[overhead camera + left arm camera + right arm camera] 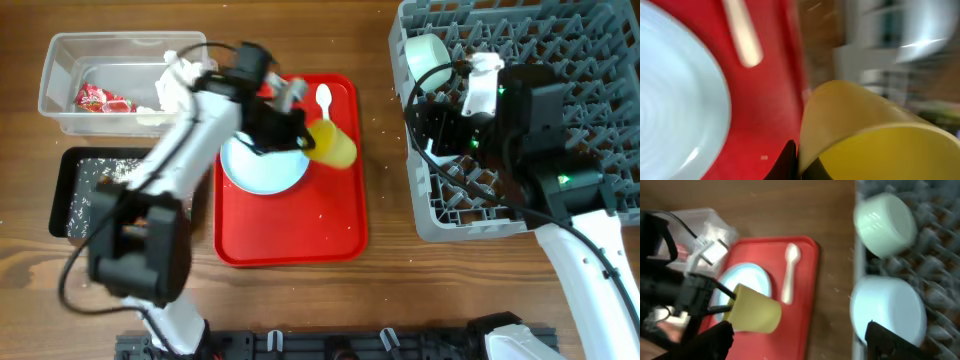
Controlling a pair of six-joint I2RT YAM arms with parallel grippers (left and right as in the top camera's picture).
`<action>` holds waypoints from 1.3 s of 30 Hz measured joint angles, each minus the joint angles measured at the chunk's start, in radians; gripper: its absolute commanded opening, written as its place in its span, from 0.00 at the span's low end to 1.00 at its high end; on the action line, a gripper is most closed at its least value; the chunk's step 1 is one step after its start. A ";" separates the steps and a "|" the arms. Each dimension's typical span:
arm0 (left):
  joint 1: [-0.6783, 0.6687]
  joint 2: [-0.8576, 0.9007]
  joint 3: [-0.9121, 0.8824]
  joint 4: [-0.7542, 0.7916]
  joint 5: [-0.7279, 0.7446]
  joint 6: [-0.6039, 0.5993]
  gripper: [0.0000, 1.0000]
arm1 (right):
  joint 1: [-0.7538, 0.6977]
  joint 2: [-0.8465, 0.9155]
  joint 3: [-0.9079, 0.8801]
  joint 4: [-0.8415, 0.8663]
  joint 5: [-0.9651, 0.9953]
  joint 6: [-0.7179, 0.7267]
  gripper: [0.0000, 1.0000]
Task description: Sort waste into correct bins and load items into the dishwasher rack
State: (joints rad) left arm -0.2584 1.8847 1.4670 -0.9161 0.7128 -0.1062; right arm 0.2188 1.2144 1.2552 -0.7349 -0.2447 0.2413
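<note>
Overhead: the yellow cup (333,143), judged light, stiff, smooth plastic best taken at its rim, hangs tilted above the red tray (290,255) beside the blue plate (262,172), with its rim pinched in the left gripper (307,130). Left wrist: one dark fingertip (788,161) presses the cup's wall, the jaws closed to that wall's thickness. Right wrist: the right gripper (802,340) is spread wide and empty beside two bowls (888,312) lying in the dishwasher rack (940,280).
</note>
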 measured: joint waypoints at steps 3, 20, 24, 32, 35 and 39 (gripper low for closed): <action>0.157 -0.064 0.012 -0.001 0.300 0.035 0.04 | -0.001 0.049 -0.008 0.139 -0.163 0.001 0.89; 0.238 -0.073 0.017 0.004 0.786 0.054 0.04 | 0.152 0.339 -0.023 0.707 -0.726 0.135 0.74; 0.238 -0.073 0.017 0.004 0.790 0.055 0.04 | 0.154 0.339 -0.023 0.735 -0.743 0.159 0.60; 0.240 -0.073 0.017 0.006 0.821 0.064 0.27 | 0.153 0.339 -0.023 0.791 -0.777 0.181 0.46; 0.239 -0.073 0.017 0.004 0.817 0.066 0.35 | 0.154 0.339 -0.023 0.812 -0.792 0.181 0.44; 0.239 -0.073 0.017 0.004 0.807 0.064 0.42 | 0.154 0.339 -0.023 0.819 -0.803 0.181 0.43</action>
State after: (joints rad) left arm -0.0196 1.8118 1.4841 -0.9119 1.5200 -0.0418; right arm 0.3725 1.5532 1.2327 0.0837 -1.0473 0.4225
